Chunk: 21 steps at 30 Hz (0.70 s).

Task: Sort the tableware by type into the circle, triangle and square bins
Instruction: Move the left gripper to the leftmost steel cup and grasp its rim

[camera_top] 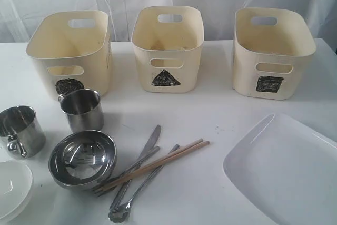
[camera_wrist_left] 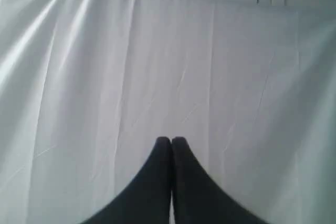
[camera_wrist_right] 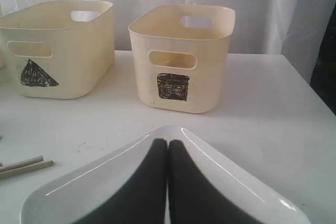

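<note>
**Hazards Ahead of the First Pick**

All tableware lies on the worktop (camera_top: 210, 111) in front of the circle bin (camera_top: 71, 51), triangle bin (camera_top: 167, 51) and square bin (camera_top: 271, 51). No item shows inside the bins.

**Left.** The left gripper (camera_wrist_left: 170, 141) has its fingers pressed together and holds nothing. Its camera shows only white cloth (camera_wrist_left: 157, 66), so it has no target in view. The small white bowl (camera_top: 13, 185) sits partly out of the exterior view, near a steel mug (camera_top: 21, 130). A second steel mug (camera_top: 81, 109) stands just beside the steel bowl (camera_top: 82, 157). A descent on any one of these is likely to nudge its neighbour, and polished round walls may slip from the pinch.

**Centre.** The fork (camera_top: 138, 160), knife (camera_top: 150, 140), spoon (camera_top: 119, 215) and wooden chopsticks (camera_top: 179, 153) lie crossed in one heap, with the fork tines against the steel bowl. Lifting one piece may drag or scatter the rest.

**Right.** The white rounded-square plate (camera_top: 287, 167) lies flat, well apart from the heap. The right gripper (camera_wrist_right: 168, 144), pressed together and empty, is held back on the near side of the plate, pointing nearly level. Reaching in with it unspread would strike the plate. The low rim gives little to grip, and the plate looks too wide to enter a bin flat.
</note>
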Motion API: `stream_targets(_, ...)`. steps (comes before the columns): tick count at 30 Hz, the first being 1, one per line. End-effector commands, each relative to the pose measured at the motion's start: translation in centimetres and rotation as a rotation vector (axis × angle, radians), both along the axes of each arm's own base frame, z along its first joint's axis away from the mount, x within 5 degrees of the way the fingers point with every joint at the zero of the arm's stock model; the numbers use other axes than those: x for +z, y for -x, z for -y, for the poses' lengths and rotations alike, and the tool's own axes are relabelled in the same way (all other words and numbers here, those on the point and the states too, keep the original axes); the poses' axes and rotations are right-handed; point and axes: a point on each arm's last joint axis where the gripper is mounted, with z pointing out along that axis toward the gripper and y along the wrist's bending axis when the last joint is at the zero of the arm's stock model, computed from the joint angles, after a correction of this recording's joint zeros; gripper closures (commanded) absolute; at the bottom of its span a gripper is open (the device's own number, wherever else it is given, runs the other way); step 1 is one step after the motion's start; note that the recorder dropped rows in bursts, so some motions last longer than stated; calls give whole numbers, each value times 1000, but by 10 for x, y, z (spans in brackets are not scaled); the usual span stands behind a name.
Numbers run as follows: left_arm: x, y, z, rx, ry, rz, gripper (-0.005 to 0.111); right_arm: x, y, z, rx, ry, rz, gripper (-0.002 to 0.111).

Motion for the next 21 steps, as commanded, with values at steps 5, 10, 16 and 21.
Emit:
stream_targets(5, 27, -131, 32, -252, -388, -739, 107, -1, 0, 0, 4, -2, 4, 108)
stream_targets(10, -21, -169, 54, -636, -380, -1301, 107, -1, 0, 0, 4, -2, 4, 108)
stream_targets(16, -58, -178, 50, -700, -443, -1616, 107, -1, 0, 0, 4, -2, 4, 108)
stream_targets(21, -63, -183, 26, -428, -573, -1688, 107, -1, 0, 0, 4, -2, 4, 108)
